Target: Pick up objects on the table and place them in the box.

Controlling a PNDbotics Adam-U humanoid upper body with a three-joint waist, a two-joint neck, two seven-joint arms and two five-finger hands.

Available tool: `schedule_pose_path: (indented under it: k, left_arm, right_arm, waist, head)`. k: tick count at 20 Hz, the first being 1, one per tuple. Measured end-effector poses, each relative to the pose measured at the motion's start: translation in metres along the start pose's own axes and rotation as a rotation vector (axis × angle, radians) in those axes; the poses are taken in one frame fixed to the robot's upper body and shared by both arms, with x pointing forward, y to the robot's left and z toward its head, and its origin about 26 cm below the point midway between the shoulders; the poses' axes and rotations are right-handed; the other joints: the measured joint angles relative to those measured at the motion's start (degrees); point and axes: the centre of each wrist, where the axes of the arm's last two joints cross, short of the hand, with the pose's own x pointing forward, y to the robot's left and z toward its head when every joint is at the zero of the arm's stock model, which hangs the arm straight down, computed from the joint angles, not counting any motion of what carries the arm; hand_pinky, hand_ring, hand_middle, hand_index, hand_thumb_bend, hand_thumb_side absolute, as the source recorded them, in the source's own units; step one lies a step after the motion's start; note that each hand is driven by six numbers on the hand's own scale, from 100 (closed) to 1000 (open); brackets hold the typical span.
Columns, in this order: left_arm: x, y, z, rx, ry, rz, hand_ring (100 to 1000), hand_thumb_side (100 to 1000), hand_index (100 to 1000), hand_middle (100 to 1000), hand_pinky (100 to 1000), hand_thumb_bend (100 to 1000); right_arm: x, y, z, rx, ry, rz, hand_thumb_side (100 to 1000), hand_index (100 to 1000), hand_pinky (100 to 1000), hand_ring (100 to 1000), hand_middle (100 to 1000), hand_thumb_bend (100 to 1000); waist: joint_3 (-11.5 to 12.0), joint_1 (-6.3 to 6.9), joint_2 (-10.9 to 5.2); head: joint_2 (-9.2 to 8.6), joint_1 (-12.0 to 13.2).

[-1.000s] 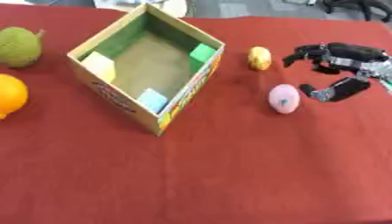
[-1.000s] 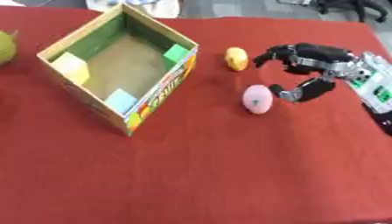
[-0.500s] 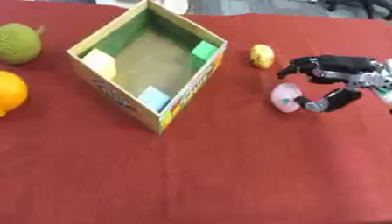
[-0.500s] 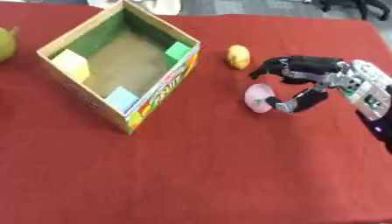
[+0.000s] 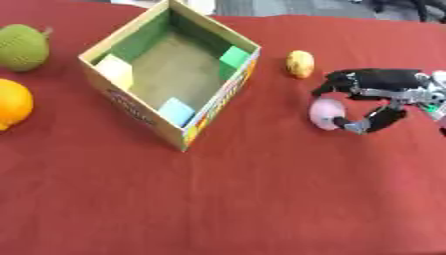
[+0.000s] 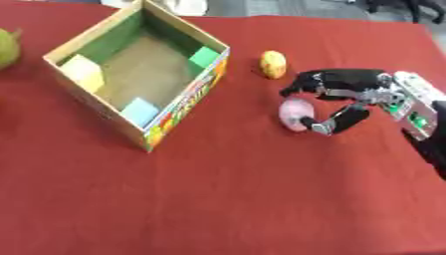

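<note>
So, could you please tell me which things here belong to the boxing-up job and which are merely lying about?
Job:
- open cardboard box
- pink egg-shaped object, with the right hand curled round it
- small yellow fruit
- orange
- green fruit

Lying about:
- red tablecloth
- coloured blocks inside the box

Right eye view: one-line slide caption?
Right hand closing around pink object beside open box on red table.

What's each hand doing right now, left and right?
Left hand: not in view.
Right hand: fingers and thumb curled round the pink object on the red table.
</note>
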Motion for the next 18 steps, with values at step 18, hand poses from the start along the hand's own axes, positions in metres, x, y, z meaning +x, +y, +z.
schedule_pose_path:
  k: [18]
  left_arm:
    - [0.0,0.0,0.0,-0.002,0.004,0.0,797,581,789,770,837,100]
  right_arm:
    - [0.01,0.013,0.009,0.038,-0.061,0.148,338,655,979,100,502,100]
  waist:
    - [-0.8,-0.06,0.01]
  head:
    - [0.08,0.4]
